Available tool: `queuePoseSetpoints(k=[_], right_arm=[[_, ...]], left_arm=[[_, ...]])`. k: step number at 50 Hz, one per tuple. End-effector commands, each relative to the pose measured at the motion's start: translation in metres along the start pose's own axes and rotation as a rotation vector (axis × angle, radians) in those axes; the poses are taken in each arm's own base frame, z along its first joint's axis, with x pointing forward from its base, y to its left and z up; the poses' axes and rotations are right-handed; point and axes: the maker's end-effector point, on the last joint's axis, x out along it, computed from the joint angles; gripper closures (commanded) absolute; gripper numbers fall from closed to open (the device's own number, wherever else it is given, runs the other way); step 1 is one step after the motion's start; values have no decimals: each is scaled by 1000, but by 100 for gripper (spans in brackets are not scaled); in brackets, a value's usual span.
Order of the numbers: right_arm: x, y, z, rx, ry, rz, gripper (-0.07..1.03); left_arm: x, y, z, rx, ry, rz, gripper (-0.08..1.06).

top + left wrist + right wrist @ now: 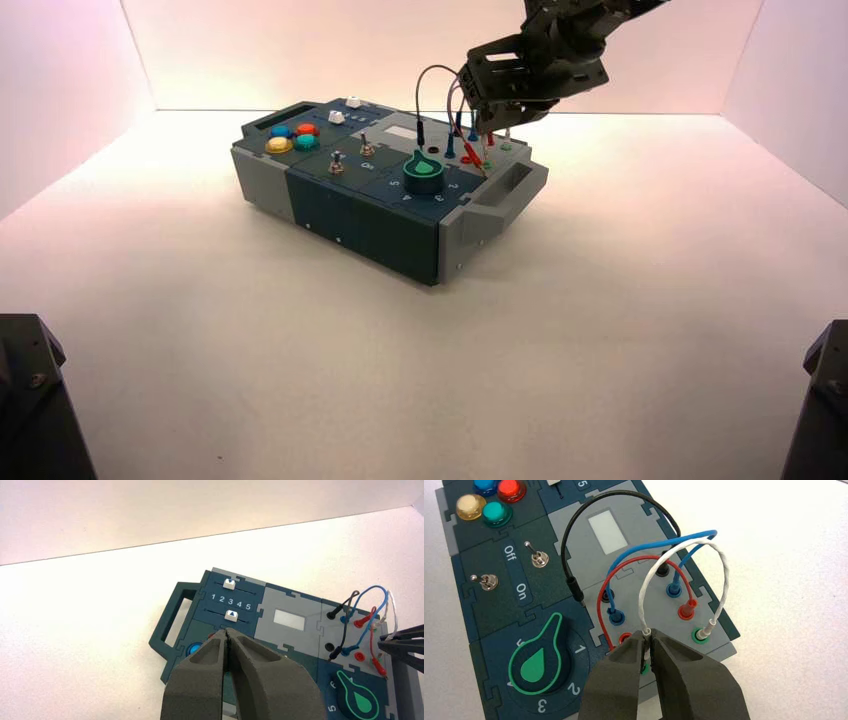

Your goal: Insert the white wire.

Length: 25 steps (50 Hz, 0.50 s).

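White wire is arched over the right-hand end of the box. One pale plug is seated in the green socket by the box's far right corner. The other plug is clenched in the right gripper, over the nearer green socket along the right edge; seating depth can't be told. Blue wire is plugged at both ends, just beside. Left gripper is parked off the box, jaws closed together, nothing grasped.
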Motion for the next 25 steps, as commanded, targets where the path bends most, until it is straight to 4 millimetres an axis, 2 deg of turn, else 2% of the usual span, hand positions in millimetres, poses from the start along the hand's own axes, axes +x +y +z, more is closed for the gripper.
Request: queuePoseSetpoints(k=[1,25], right_arm=[[-3,-1,11,10,-34,-2,98],[-3,1,10,29,-30,2,98]], left_arm=[[-3,5,17,-9,-45,14,101],[-3,7,17,-10,-47,18,101]])
